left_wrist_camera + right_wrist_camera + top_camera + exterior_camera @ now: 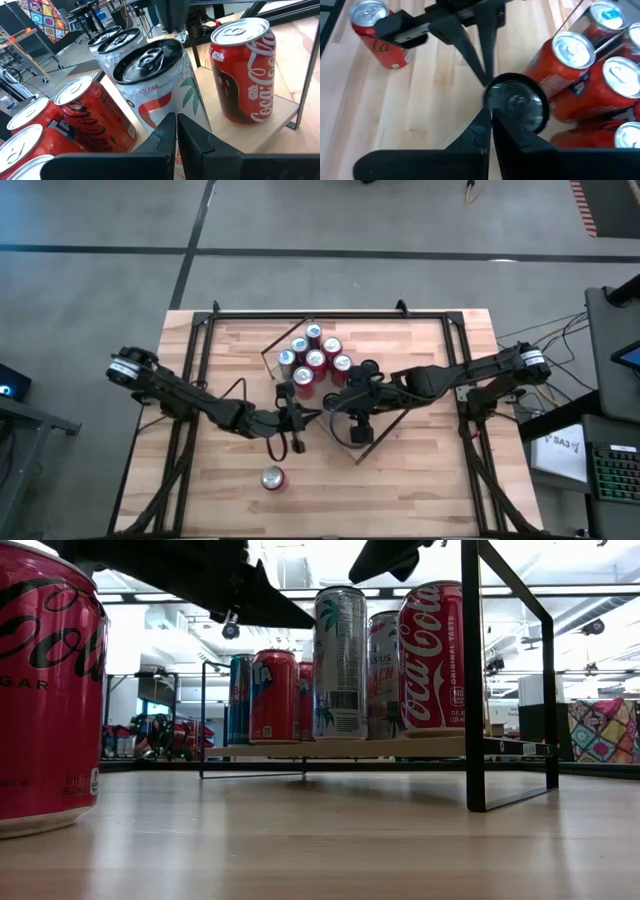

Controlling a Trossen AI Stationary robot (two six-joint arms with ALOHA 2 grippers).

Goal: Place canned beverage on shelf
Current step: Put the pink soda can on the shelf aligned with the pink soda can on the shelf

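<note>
The can you still have to shelve is the lone red can, standing on the plank tabletop well apart from both grippers, on the near side of the left gripper and away from the shelf. That left gripper hangs with its fingers pressed together on nothing, just beside the shelf's front cans; the right gripper is likewise closed and empty, near the shelf's dark frame. To do this step well, I judge you should back the left gripper off the shelf, spread the fingers fully before descending, and take the can around its middle, upright. Watch the white peach can and the red cola can right ahead of the left fingers; either could tip if nudged.
</note>
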